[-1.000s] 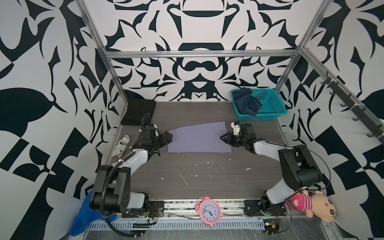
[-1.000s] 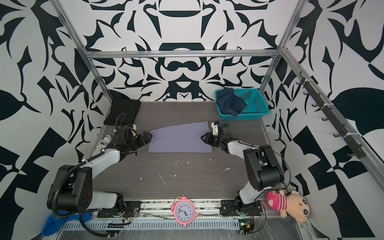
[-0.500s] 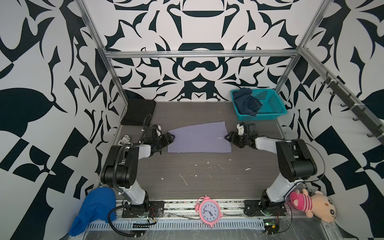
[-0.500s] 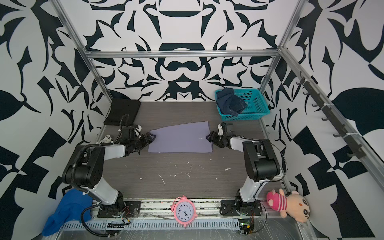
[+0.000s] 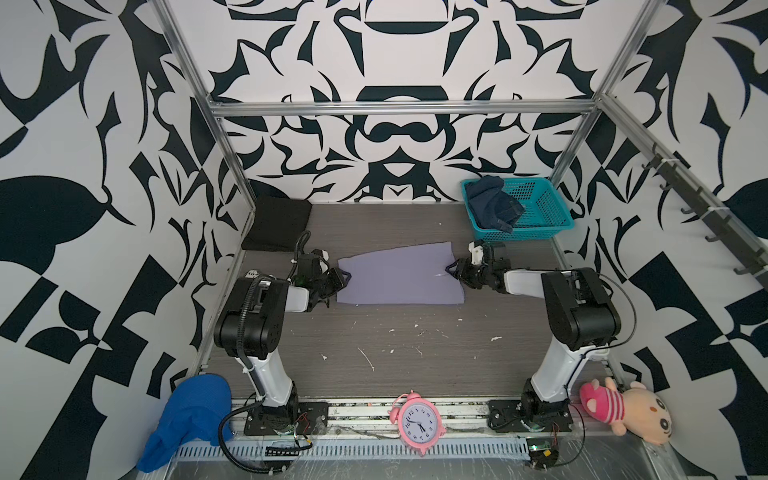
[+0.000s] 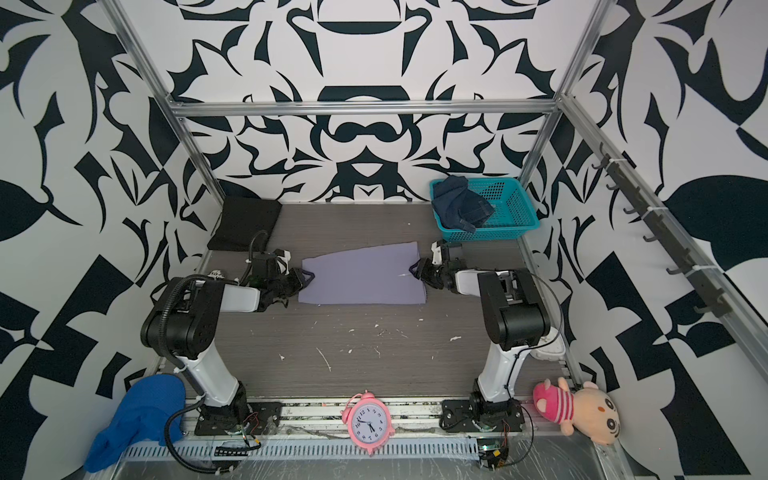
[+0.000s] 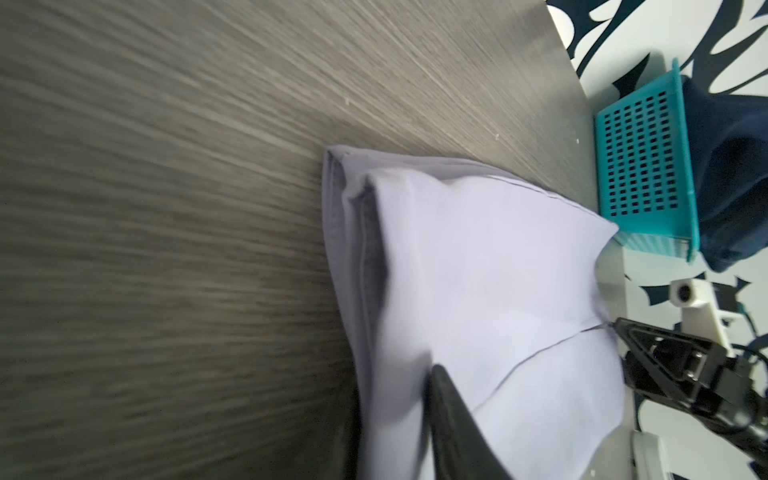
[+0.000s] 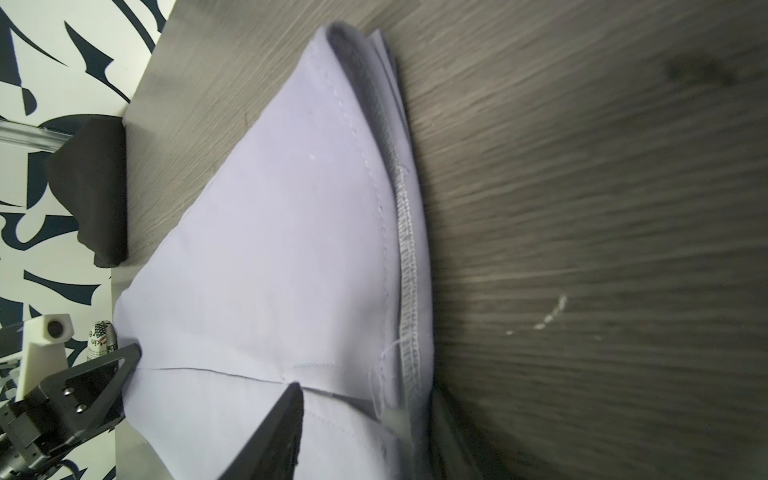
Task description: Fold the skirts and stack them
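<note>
Both top views: the cell is walled in a black-and-white pattern, with an aluminium frame (image 5: 399,107) around it and a hook rail (image 5: 706,216) on the right wall. The tabletop (image 5: 415,361) is grey wood grain, with white flecks (image 5: 368,359) scattered over its near half.

The lavender skirt (image 5: 399,276) lies flat at mid-depth, roughly centred. The left tool (image 5: 343,277) is at its left edge and the right tool (image 5: 454,269) at its right edge. The black skirt (image 5: 276,224) lies folded in the far left corner. The denim skirt (image 5: 492,203) is crumpled in the teal basket (image 5: 544,208) in the far right corner, spilling over the rim. Along the front rail are a blue cloth (image 5: 191,411), a pink clock (image 5: 417,422) and a plush (image 5: 623,409).

Left wrist view: the tabletop (image 7: 166,208) grain is blurred. The lavender skirt (image 7: 498,270) shows stacked layers at its edge. One dark finger (image 7: 457,424) lies on the cloth and the other barely shows beneath, so the jaws are nearly together and pinch that edge. The right tool (image 7: 623,336) touches the opposite edge, and a crease runs between the two tools. The basket (image 7: 640,158) stands beyond.

Right wrist view: a stitched hem runs along the lavender skirt (image 8: 270,228). One finger (image 8: 274,436) is over the cloth and the other is low beside the hem. The jaws are part-open astride the hem; cannot tell whether they grip it. The left tool (image 8: 133,353) is at the far edge. The black skirt (image 8: 95,187) lies against the wall.
</note>
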Controlling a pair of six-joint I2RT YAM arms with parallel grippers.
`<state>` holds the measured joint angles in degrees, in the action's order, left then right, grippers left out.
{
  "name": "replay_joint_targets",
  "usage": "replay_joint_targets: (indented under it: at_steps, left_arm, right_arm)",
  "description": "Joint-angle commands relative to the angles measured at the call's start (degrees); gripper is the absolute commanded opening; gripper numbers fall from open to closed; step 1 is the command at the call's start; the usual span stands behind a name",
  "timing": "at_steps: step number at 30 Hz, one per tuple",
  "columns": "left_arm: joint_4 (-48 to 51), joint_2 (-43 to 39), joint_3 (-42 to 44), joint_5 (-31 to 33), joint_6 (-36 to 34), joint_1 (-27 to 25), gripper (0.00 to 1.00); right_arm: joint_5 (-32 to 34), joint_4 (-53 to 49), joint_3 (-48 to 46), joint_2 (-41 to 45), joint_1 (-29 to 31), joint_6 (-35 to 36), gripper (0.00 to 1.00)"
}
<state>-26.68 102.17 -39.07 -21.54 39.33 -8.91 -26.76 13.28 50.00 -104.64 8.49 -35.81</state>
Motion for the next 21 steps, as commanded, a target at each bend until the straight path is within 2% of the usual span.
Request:
replay_joint_targets:
  at_steps: [1,3,5,7,10,12,16,18,21]
  left_arm:
    - [5.36,-0.59,1.32,1.66,-0.6,-0.23,0.17]
    - [7.29,-2.0,1.0,2.18,-1.55,-0.23,0.06]
    - [10.07,-3.87,0.46,2.69,-2.94,-0.16,0.0]
    - [14.07,-5.93,-0.61,4.06,-4.63,-0.15,0.0]
    - [22.26,-9.02,-3.35,6.9,-7.63,-0.15,0.0]
    - [28.31,-11.08,-5.45,10.48,-9.2,-0.15,0.0]
    - [34.14,-15.01,-8.28,12.94,-12.4,-0.15,0.0]
    - [37.04,-16.39,-9.95,15.09,-13.72,-0.23,0.0]
    - [41.01,-17.17,-13.11,17.45,-15.61,-0.62,0.0]
  right_arm:
    - [0.33,-1.8,0.19,-0.23,0.54,-0.71,0.52]
    - [0.23,-2.54,0.31,0.58,0.61,-0.67,0.52]
    - [0.97,-4.35,0.19,2.53,0.56,-0.11,0.53]
    - [4.61,-8.0,0.1,5.62,0.65,0.92,0.56]
    - [15.68,-15.2,0.1,12.19,2.14,2.67,0.61]
    - [19.03,-17.02,0.6,15.33,3.66,4.1,0.62]
    - [16.09,-17.24,4.79,15.72,10.22,8.58,0.56]
    - [12.51,-17.12,7.85,12.95,13.65,9.59,0.53]
    - [6.24,-14.28,11.7,6.36,16.47,8.14,0.41]
